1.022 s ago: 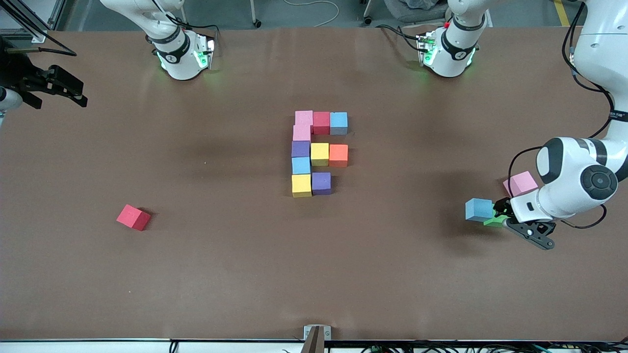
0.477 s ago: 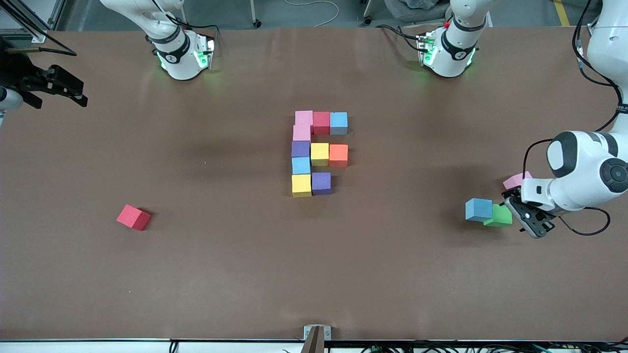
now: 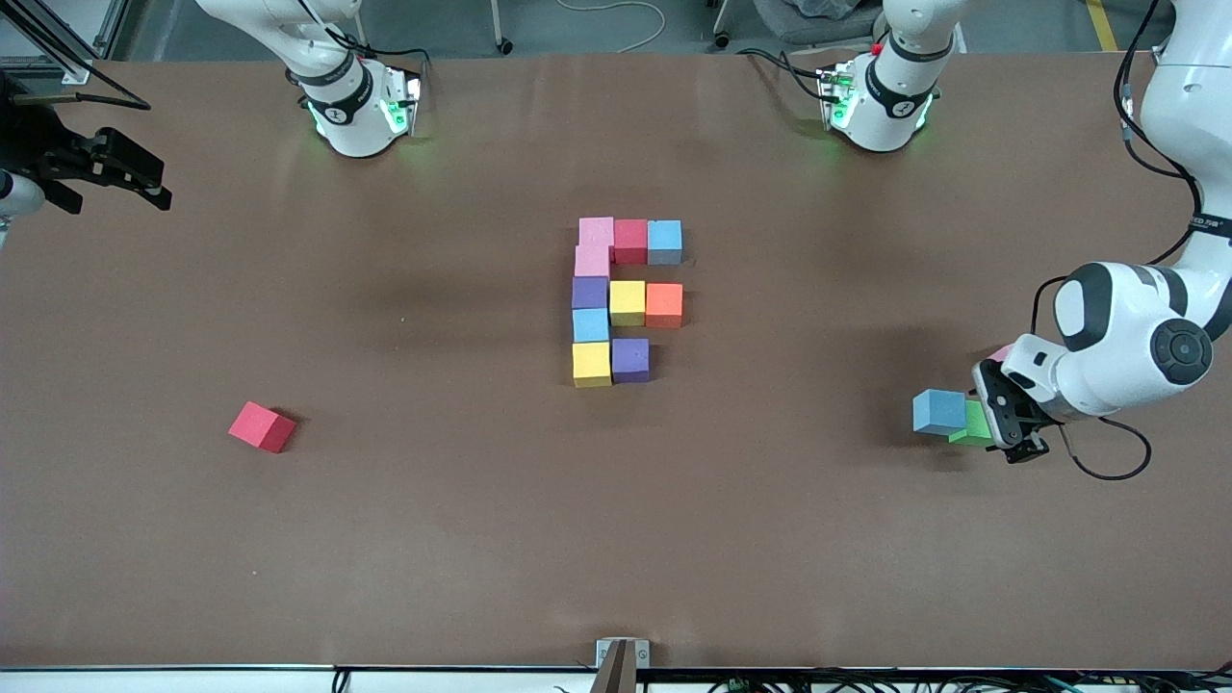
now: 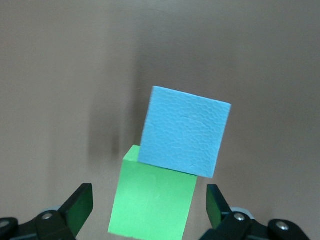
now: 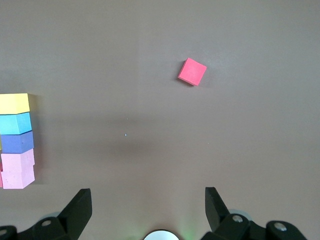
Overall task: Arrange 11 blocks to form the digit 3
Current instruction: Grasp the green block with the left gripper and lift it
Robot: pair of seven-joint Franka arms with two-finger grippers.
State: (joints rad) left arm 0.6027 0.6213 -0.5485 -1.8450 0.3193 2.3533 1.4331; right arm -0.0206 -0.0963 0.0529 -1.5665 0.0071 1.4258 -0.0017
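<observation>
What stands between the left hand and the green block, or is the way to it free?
Nothing visible stands between them. The left hand is open, its fingers on either side of the green block. The light blue block sits right against the green one, toward the right arm's end of the table, not between the fingers.

Ten-block figure (image 3: 624,300) mid-table. Lone block (image 3: 262,426) nearer camera, toward right arm's end. Three loose blocks (image 3: 940,412) clustered toward left arm's end, two touching.

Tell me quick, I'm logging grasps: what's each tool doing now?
Left tool: open, empty, straddling the green block beside the light blue block.
Right tool: open, empty, waiting at its table end.
</observation>
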